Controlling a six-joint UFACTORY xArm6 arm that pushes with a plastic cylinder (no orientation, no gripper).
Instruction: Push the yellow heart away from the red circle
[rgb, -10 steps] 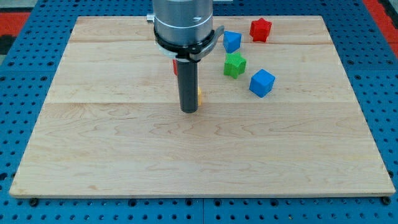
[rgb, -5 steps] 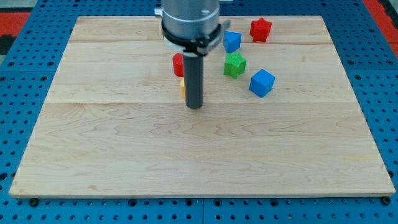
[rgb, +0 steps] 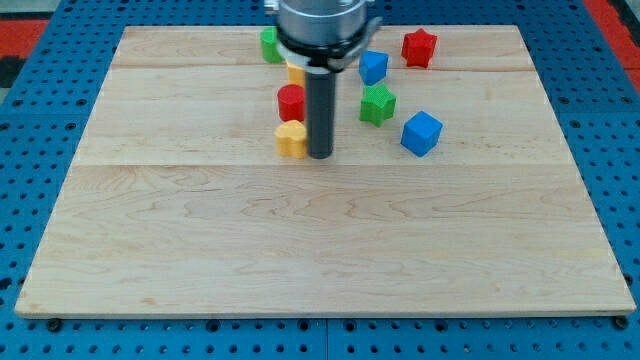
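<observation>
Tip (rgb: 320, 155) beside yellow heart (rgb: 291, 139).

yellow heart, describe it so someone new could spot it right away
On the wooden board, look just left of my tip. The yellow heart sits there, directly below the red circle. It is the lowest block in that column.

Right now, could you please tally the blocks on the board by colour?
Red: 2, the red circle and the red star
Yellow: 2, the yellow heart and a partly hidden yellow block
Blue: 2, and
Green: 2, and
Total: 8
</observation>
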